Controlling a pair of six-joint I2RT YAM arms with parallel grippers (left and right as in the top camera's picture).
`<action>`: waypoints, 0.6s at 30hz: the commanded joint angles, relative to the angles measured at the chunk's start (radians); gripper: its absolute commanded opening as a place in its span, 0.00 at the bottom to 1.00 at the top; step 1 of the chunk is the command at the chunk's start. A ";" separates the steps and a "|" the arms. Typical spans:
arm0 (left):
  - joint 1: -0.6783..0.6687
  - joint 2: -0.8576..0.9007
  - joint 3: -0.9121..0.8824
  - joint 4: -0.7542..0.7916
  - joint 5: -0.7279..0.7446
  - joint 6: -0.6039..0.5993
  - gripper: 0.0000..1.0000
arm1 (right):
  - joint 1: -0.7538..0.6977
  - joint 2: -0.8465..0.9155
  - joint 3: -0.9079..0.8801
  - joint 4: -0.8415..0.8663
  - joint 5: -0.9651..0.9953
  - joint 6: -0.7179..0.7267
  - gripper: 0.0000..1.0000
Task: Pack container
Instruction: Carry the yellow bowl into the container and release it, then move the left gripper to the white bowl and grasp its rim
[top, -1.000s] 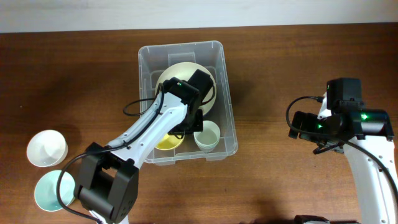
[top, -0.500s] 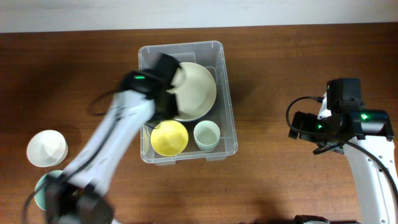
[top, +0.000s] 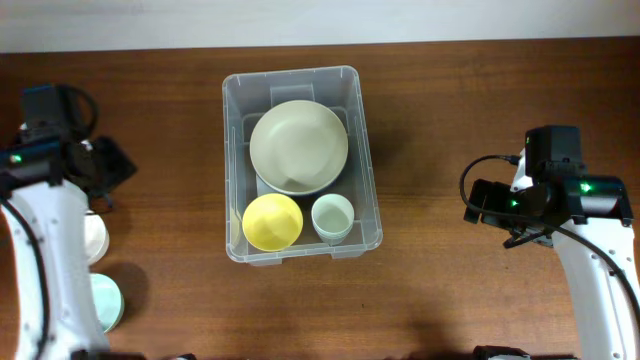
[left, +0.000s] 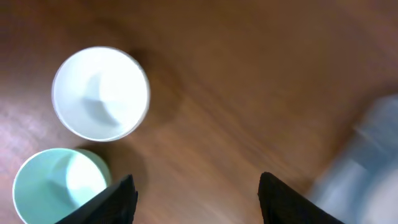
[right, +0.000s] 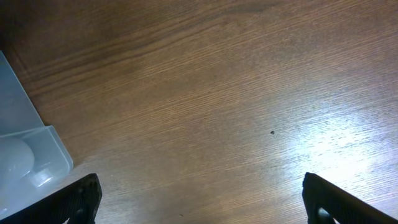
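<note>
The clear container (top: 290, 78) stands at the table's middle. Inside it lie a large cream bowl (top: 298, 147), a yellow bowl (top: 272, 221) and a pale green cup (top: 332, 217). My left gripper (top: 108, 168) hovers over the table's left side, open and empty (left: 198, 199). Just below it sit a white bowl (left: 101, 93) and a teal bowl (left: 59, 186), both partly under my arm in the overhead view. My right gripper (top: 478, 203) hangs right of the container, open wide over bare wood (right: 202, 199). A corner of the container (right: 25, 143) shows at its left.
The white bowl (top: 95, 235) and the teal bowl (top: 106, 300) stand near the left front edge. A pale wall strip runs along the table's far edge. The right arm's cable loops beside its wrist.
My left arm has come out of the container and swung to the far left, its jaws opening. The yellow bowl stays in the container. The right arm has not moved.
</note>
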 joint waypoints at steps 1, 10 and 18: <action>0.110 0.153 -0.051 0.044 -0.002 0.023 0.65 | 0.008 0.001 0.000 0.002 0.005 -0.005 0.99; 0.182 0.484 -0.051 0.125 0.000 0.023 0.64 | 0.008 0.001 0.000 0.000 0.005 -0.005 0.99; 0.181 0.588 -0.045 0.111 0.045 0.023 0.13 | 0.008 0.001 0.000 -0.001 0.005 -0.005 0.99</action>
